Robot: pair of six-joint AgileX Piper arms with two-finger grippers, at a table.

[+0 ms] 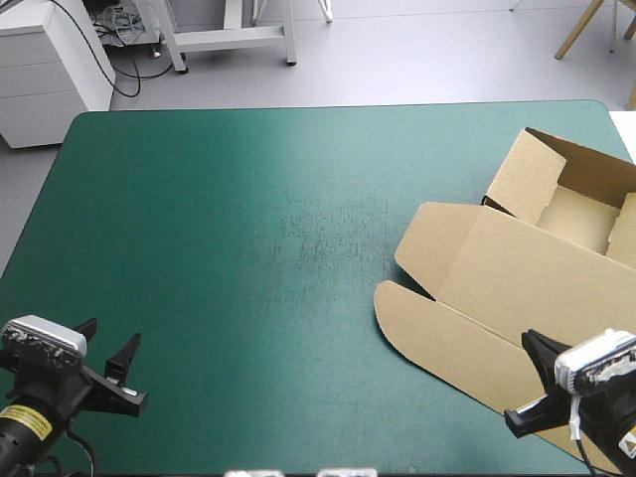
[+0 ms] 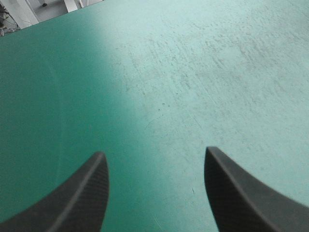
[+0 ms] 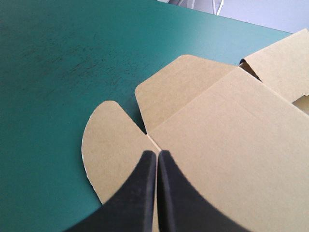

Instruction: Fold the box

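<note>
The brown box [image 1: 527, 278] lies at the table's right side as an open tray [image 1: 578, 214] with raised walls, its lid flat and pointing toward the front. Two rounded flaps [image 3: 113, 140] stick out from the lid's left side. My right gripper [image 1: 529, 388] hangs over the lid's front edge; in the right wrist view the gripper [image 3: 157, 153] is shut, its tips above the crease between the lid [image 3: 217, 130] and a flap. My left gripper [image 1: 111, 343] is at the front left corner, far from the box. In its own view it [image 2: 155, 152] stands open over bare cover.
The teal-green cover [image 1: 248, 219] runs from the box's flaps to the table's left edge. The tray's far right wall reaches the table's right edge. Both grippers sit close to the front edge.
</note>
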